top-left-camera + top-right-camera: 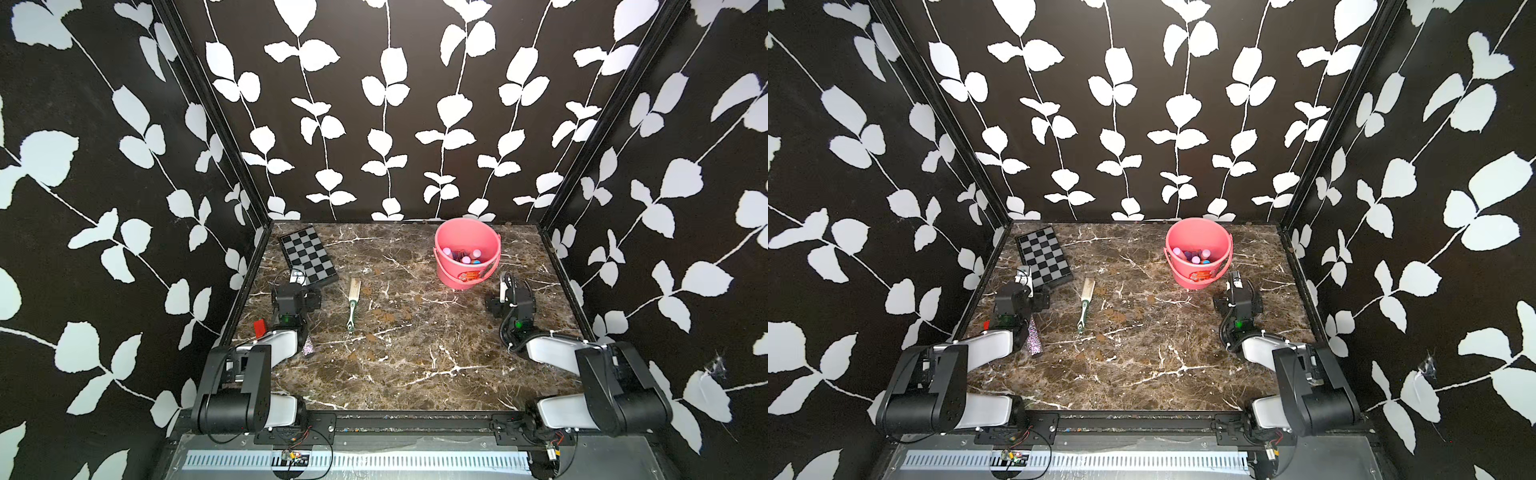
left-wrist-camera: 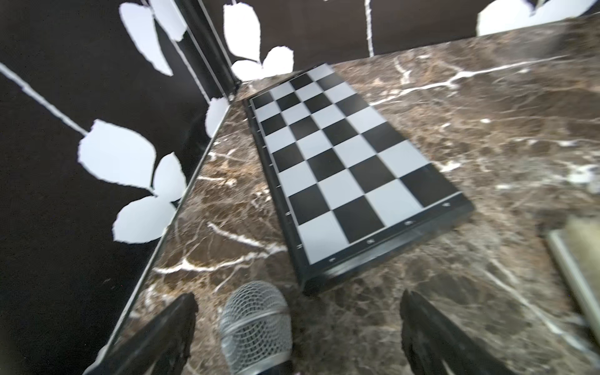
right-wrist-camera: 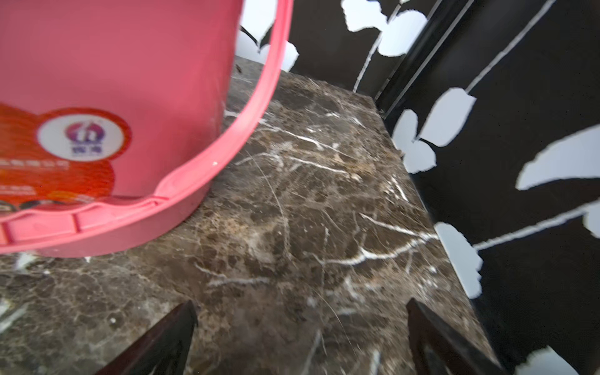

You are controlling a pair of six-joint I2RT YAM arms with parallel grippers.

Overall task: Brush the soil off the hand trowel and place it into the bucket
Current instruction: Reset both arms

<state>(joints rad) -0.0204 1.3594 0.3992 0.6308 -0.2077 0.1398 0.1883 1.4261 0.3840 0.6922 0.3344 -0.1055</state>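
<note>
Broadly, the brown marble-patterned table [image 1: 415, 374] fills the lower middle of both top views. Right of centre near its upper edge stands the bucket [image 1: 453, 274] [image 1: 1183, 274], upright with its mouth up. It is pink, and its red-orange label [image 1: 469, 275] faces the lower edge of the frame. Its thin handle [image 3: 259, 107] hangs down across the front wall.

Inside lie small pieces with pink, purple and blue ends [image 1: 465, 257]. Whether the hand trowel is among them I cannot tell.

A folded chessboard [image 1: 307, 255] [image 2: 341, 162] lies flat in the table's upper left corner.

The left gripper [image 1: 297, 276] [image 2: 298, 297] sits just below the chessboard with its jaws spread wide. In the left wrist view a microphone [image 2: 256, 324] shows its mesh head between them with a gap on each side.

The right gripper [image 1: 507, 282] [image 3: 302, 302] is just right of the bucket's base. Its jaws are spread wide over bare table, with nothing between them.

A brush [image 1: 353, 303] [image 1: 1086, 305] lies left of centre, its long axis running almost top to bottom in the frame. The pale bristles point up-frame and the green-and-white handle points down-frame.

The soil [image 1: 388, 318] [image 1: 1119, 318] lies as brown crumbly patches on the table between the brush and the bucket.

A red block [image 1: 259, 328] sits at the table's left edge.
</note>
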